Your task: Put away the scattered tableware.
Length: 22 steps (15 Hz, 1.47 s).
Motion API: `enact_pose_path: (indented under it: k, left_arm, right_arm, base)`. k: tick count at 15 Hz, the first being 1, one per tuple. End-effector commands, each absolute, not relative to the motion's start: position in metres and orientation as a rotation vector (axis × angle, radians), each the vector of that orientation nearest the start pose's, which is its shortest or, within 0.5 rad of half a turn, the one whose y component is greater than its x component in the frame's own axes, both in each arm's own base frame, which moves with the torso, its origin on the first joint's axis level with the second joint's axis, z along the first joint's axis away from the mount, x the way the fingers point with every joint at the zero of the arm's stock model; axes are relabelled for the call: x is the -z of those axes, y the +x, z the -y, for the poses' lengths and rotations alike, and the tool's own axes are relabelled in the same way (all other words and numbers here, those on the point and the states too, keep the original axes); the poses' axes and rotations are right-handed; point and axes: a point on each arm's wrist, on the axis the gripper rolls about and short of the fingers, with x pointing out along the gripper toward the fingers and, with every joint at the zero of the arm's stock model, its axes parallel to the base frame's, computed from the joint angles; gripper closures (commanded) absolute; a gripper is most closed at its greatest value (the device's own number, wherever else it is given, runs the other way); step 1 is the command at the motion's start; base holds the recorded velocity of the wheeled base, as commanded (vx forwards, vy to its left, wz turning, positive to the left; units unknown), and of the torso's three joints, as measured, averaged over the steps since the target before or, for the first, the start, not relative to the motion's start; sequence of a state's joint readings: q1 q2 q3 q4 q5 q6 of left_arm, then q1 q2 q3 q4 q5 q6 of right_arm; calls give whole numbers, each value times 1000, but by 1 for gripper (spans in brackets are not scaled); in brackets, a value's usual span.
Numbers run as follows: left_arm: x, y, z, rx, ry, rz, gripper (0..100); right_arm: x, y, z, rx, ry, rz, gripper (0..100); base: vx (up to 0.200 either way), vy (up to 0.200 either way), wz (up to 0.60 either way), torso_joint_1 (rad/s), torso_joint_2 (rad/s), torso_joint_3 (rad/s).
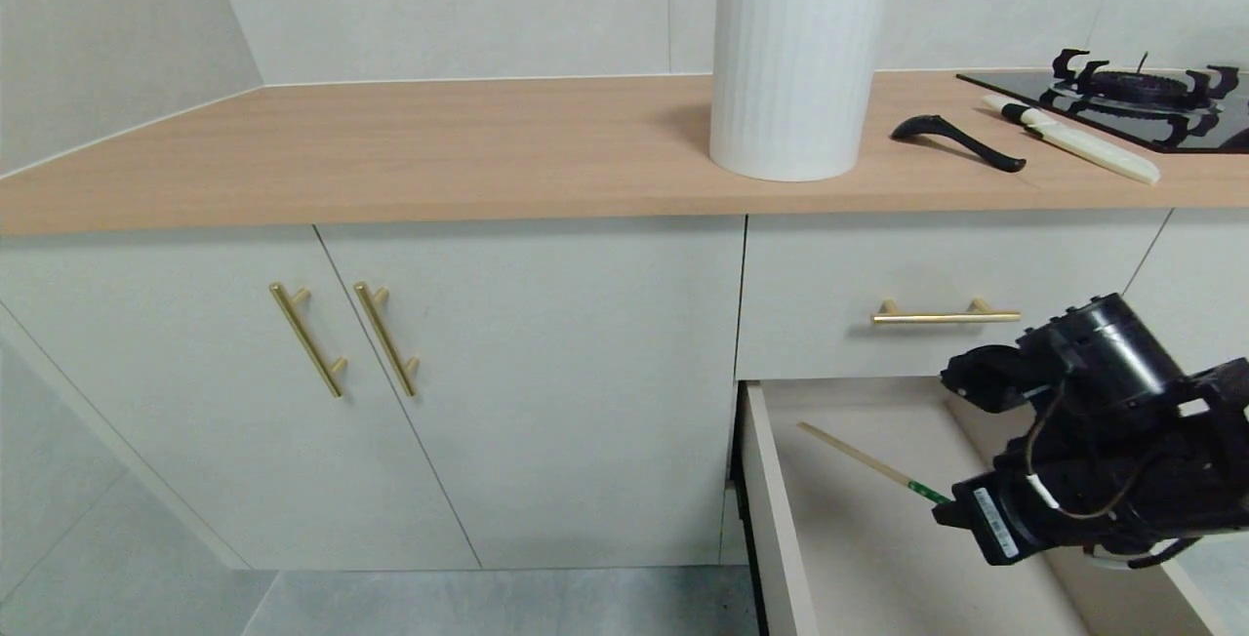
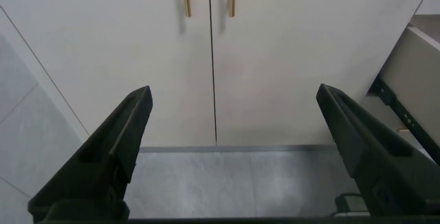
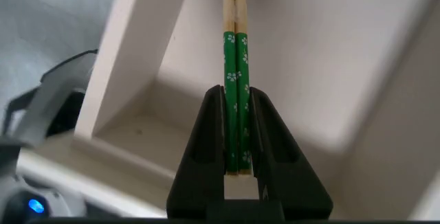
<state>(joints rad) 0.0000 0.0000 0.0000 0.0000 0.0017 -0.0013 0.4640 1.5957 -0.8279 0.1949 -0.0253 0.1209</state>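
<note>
Green-ended bamboo chopsticks (image 3: 234,80) are being held by the black right gripper (image 3: 236,135) over the open pale drawer (image 1: 771,509), low on the right. On the wooden countertop (image 1: 439,148) above, a white ribbed cylinder (image 1: 790,51) is being flanked on its right by a black curved utensil (image 1: 956,140), then by a white-bladed knife (image 1: 1083,148) beside the black hob (image 1: 1122,99).

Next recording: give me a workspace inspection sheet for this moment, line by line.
Surface: wooden countertop above pale cabinets.
Job's things: chopsticks held over the open drawer; black utensil and knife lie on the countertop near the hob.
Clutter: tall white ribbed cylinder standing on the countertop.
Grippers: right gripper has its fingers shut on the chopsticks; left gripper is open, low before the cabinet doors.
Cables: thin cable looping on the right gripper's body.
Surroundings: tiled wall, grey floor.
</note>
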Motion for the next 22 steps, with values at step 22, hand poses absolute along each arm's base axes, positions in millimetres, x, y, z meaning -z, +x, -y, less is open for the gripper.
enact_pose_path:
  k: [22]
  left_arm:
    - [-75,-23,0,-2,-2,0,0]
  right_arm:
    - [15,296,-164,-101,-79,-1170,100]
  base:
    - [0,0,0,0,0,0]
